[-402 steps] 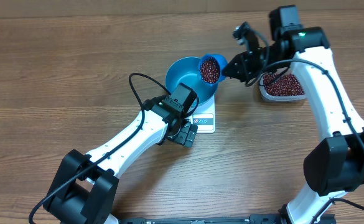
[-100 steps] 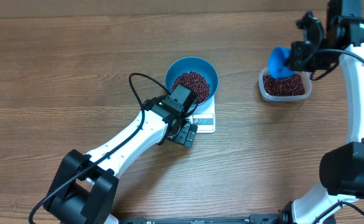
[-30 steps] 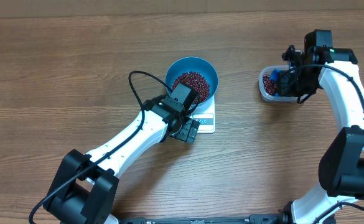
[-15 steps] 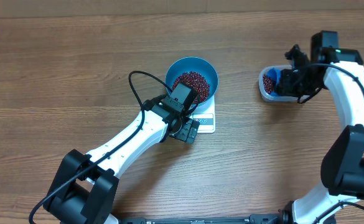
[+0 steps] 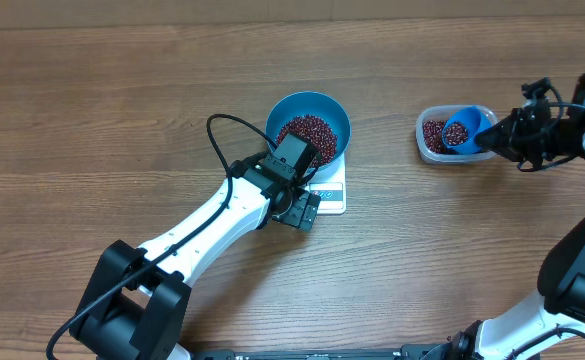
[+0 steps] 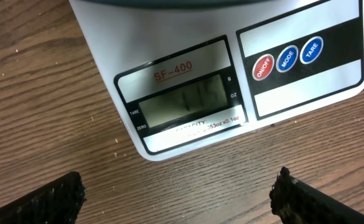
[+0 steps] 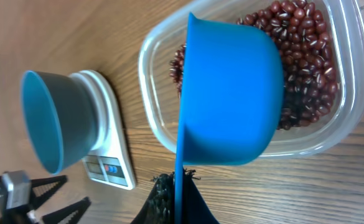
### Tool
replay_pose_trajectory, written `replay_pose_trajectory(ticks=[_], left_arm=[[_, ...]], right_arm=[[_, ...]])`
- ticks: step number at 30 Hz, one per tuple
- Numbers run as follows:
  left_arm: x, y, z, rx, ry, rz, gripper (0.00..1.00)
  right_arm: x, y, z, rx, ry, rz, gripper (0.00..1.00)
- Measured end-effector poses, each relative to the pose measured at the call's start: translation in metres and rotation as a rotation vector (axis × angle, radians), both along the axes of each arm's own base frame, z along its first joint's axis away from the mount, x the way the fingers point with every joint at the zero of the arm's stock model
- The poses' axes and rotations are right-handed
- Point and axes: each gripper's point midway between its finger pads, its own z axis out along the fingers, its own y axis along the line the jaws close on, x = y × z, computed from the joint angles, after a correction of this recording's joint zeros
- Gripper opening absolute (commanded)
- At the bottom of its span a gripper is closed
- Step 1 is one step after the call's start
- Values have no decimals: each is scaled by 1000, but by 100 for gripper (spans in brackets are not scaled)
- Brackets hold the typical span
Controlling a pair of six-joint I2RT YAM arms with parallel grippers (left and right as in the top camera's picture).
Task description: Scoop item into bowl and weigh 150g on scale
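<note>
The blue bowl (image 5: 309, 124) stands on the white scale (image 5: 330, 192) and holds a heap of dark red-brown beans (image 5: 306, 130). My left gripper (image 5: 303, 213) hangs open just in front of the scale's display (image 6: 180, 99), nothing between its fingers (image 6: 51, 198). My right gripper (image 5: 496, 137) is shut on the handle of a blue scoop (image 5: 461, 130), which carries some beans above a clear tub (image 5: 437, 147) with more beans (image 7: 306, 59) in it. In the right wrist view the scoop (image 7: 228, 96) shows its underside over the tub (image 7: 157, 118).
Bare wooden tabletop (image 5: 122, 100) surrounds the scale and the tub. The scale's red and blue buttons (image 6: 287, 58) face my left gripper. The left arm (image 5: 202, 235) lies diagonally from the near left toward the scale.
My right gripper has moved to the right and lowered the scoop toward the tub's beans, now with some beans in it. The left arm has not moved.
</note>
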Motion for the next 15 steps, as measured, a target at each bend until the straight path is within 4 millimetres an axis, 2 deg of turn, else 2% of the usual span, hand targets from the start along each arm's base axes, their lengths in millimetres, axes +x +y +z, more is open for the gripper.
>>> replay_pose_trajectory(ticks=[9,12,15], left_arm=[[0,0,0,0,0,0,99],[0,0,0,0,0,0,99],[0,0,0,0,0,0,99]], right_arm=[[4,22,31,171,-111,64,4],[10,29,51,202,-157,91,4],[15,45,73,220,-213,151,4]])
